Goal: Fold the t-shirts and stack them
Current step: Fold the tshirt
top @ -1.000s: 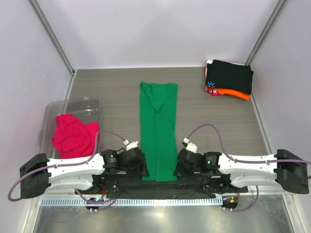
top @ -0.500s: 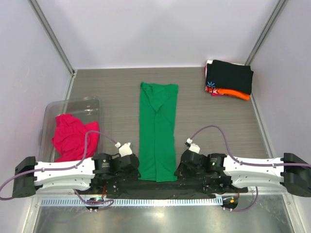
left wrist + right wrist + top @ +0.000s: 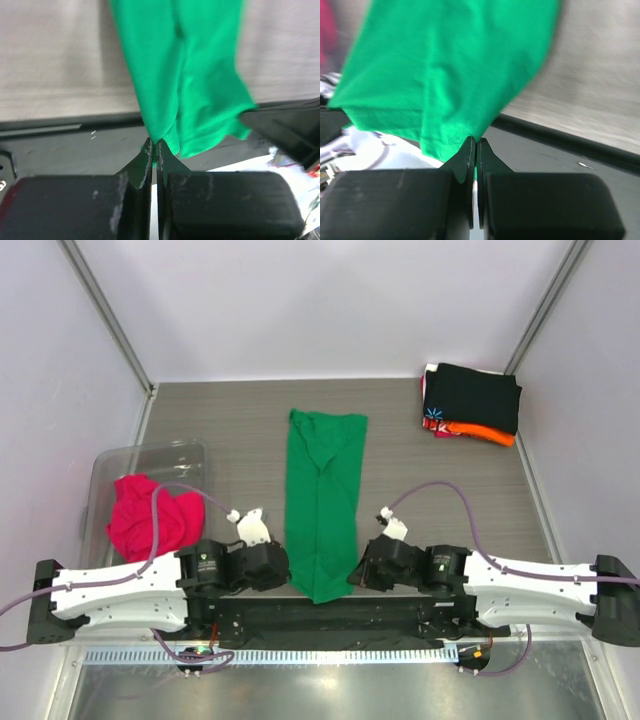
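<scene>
At the table's (image 3: 230, 430) near edge, the left gripper (image 3: 154, 146) and right gripper (image 3: 475, 144) are clamped shut on the green t-shirt's (image 3: 322, 490) two hem corners. Both bites look shallow, so an uneven pull could slip one corner free.

In both wrist views the green shirt (image 3: 175, 75) runs off the top edge, and in the right one it looks blurry. From above, the black shirt (image 3: 478, 395) covers most of the orange shirt (image 3: 482, 433) and the red-patterned shirt (image 3: 436, 420). The left end effector (image 3: 154, 146) and right end effector (image 3: 475, 144) hide the green shirt's near corners there.
</scene>
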Robot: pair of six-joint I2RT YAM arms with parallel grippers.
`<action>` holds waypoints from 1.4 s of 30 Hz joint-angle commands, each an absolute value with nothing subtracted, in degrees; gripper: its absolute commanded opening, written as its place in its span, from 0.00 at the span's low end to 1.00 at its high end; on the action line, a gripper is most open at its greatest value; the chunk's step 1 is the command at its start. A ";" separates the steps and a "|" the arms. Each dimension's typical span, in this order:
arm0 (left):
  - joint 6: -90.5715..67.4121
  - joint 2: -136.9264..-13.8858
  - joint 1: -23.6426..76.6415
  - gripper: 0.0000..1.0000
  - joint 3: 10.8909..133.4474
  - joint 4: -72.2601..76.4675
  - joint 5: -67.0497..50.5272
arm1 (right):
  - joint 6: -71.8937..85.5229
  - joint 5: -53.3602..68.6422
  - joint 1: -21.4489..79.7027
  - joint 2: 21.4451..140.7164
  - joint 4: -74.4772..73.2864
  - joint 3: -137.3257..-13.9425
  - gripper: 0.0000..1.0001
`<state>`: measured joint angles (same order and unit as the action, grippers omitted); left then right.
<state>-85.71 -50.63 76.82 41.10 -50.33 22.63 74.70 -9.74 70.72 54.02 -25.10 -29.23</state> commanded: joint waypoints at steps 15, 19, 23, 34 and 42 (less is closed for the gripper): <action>-51.60 -66.52 48.79 0.00 66.00 -46.41 22.35 | 47.82 -8.18 45.63 71.52 -30.59 -58.53 0.01; -47.29 -75.22 42.02 0.00 71.71 -43.78 17.50 | 44.39 -6.42 40.80 76.98 -30.59 -62.83 0.01; -44.30 -82.08 37.63 0.00 76.11 -41.84 13.63 | 41.58 -5.28 37.28 81.55 -30.67 -66.78 0.01; -39.38 -99.66 29.80 0.00 88.15 -41.22 6.60 | 37.00 -1.23 30.94 95.09 -30.50 -75.58 0.01; -37.97 -108.45 27.60 0.00 93.59 -42.18 4.92 | 35.42 2.98 28.48 104.83 -30.15 -81.03 0.01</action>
<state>-39.90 -107.07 28.64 89.93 -42.78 6.46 37.17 0.54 29.12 102.91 -30.92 -77.80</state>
